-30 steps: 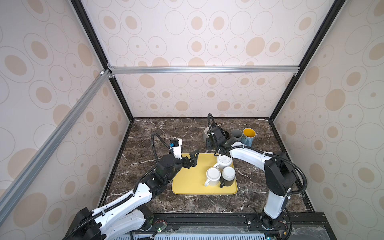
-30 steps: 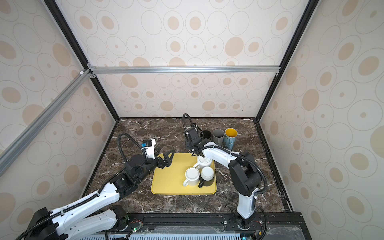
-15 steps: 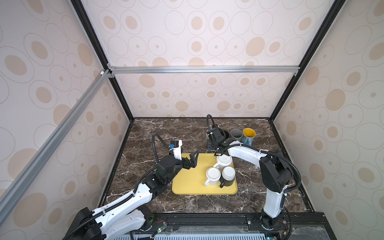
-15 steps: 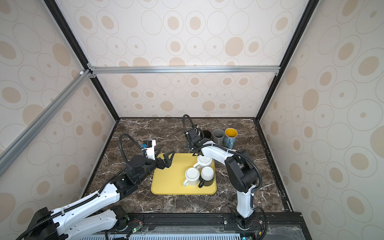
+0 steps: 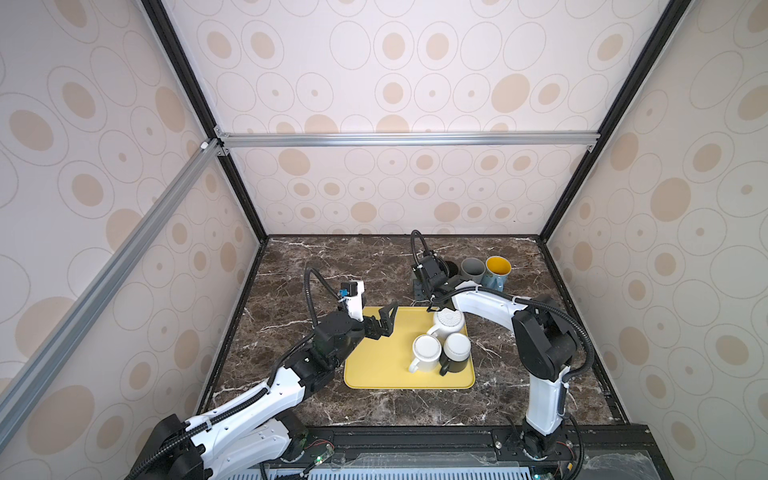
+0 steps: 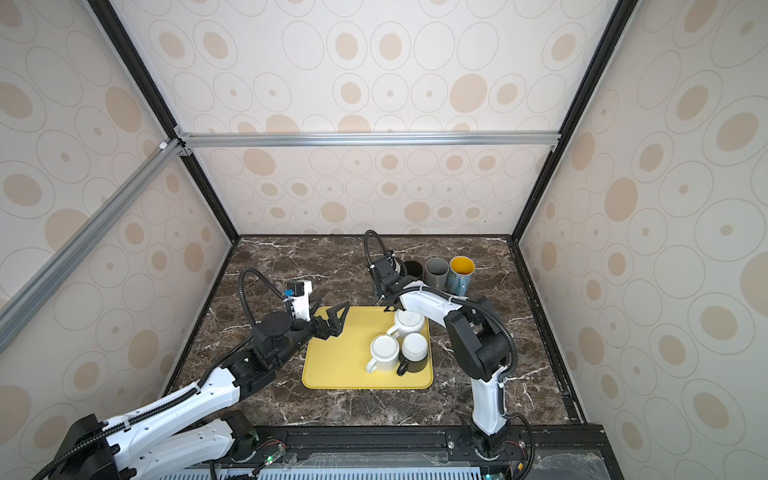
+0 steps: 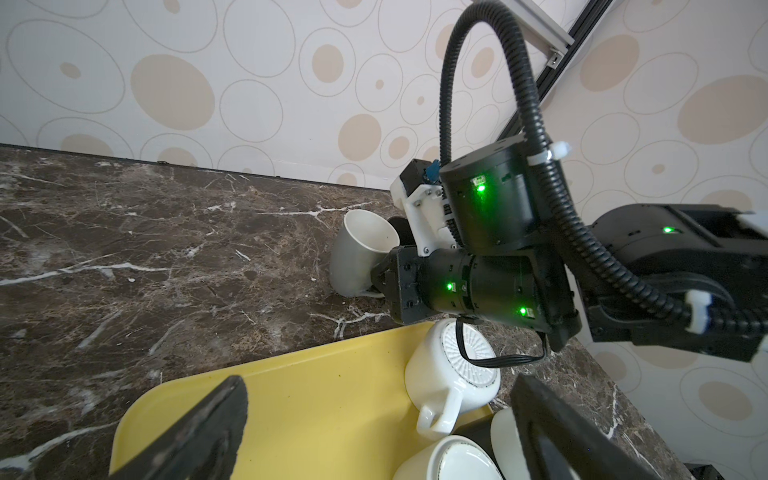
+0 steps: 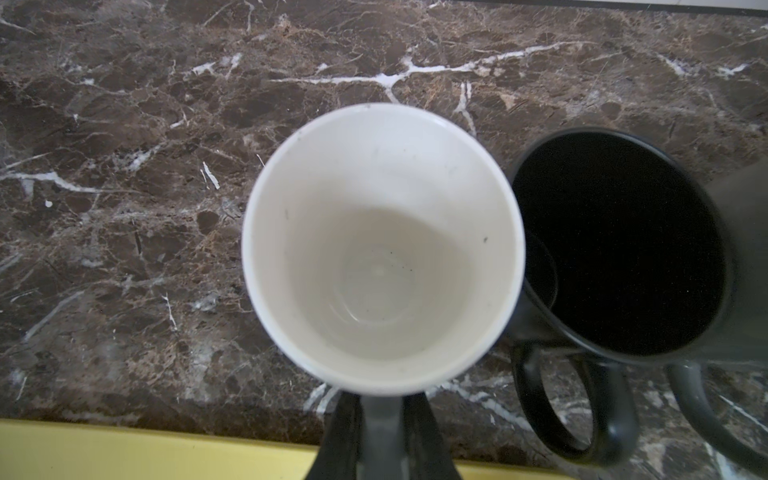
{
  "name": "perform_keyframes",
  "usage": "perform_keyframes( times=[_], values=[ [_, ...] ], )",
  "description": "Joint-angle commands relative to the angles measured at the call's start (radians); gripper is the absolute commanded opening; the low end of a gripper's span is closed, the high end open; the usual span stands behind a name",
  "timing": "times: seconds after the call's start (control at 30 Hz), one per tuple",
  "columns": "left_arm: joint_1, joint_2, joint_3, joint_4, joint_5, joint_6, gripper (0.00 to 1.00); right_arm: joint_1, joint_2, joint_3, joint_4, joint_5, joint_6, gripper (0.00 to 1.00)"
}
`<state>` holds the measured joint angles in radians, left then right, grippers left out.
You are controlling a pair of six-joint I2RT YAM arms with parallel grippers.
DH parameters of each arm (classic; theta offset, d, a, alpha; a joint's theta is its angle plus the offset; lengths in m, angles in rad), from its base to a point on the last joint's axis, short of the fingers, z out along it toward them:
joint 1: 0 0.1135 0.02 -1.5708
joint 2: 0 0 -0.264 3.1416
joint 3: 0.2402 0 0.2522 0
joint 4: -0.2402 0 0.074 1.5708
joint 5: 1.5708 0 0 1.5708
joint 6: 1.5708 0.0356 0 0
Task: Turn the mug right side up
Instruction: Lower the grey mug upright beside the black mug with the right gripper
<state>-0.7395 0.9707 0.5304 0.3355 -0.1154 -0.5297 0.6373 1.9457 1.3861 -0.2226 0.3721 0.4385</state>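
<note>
The left gripper [image 5: 384, 321] hangs over the far left corner of the tray [image 5: 374, 368], jaws spread wide with nothing between them. The yellow tray lies on the brown marble [image 5: 332, 266], and three mugs stand mouth down on its right half. Nearest are a white mug [image 5: 426, 353] and a black mug [image 5: 457, 353], side by side, handles toward the near left. Just behind them is a ribbed mug [image 5: 449, 321], white with a fluted base. Just past the tray's far edge the right gripper [image 8: 382, 405], its arm coming in from the right, is clamped on the grey handle of the mug [image 8: 382, 249]. The mug is mouth up, grey outside, white and empty inside, on the marble between the tray and the back wall. In the left wrist view it seems to lean a little, and I cannot tell whether its base sits flat. In both top views the wrist hides most of it. Right beside it stands a dark mug [image 8: 615, 249], mouth up, handle toward the tray; I cannot tell whether the rims touch. Farther right in the same row are a grey mug [image 5: 472, 270] and a yellow mug [image 5: 496, 272], both mouth up.
</note>
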Motion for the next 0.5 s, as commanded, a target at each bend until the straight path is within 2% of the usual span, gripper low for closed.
perform_keyframes(
  times=[0.0,0.47],
  values=[
    [0.0,-0.013,0.0,0.025,-0.013,0.014,1.0,-0.002,0.001,0.04,0.026,0.033,0.015,0.0],
    [0.001,-0.019,-0.012,0.03,-0.015,0.011,1.0,-0.002,0.025,0.051,0.007,0.048,0.04,0.0]
  ],
)
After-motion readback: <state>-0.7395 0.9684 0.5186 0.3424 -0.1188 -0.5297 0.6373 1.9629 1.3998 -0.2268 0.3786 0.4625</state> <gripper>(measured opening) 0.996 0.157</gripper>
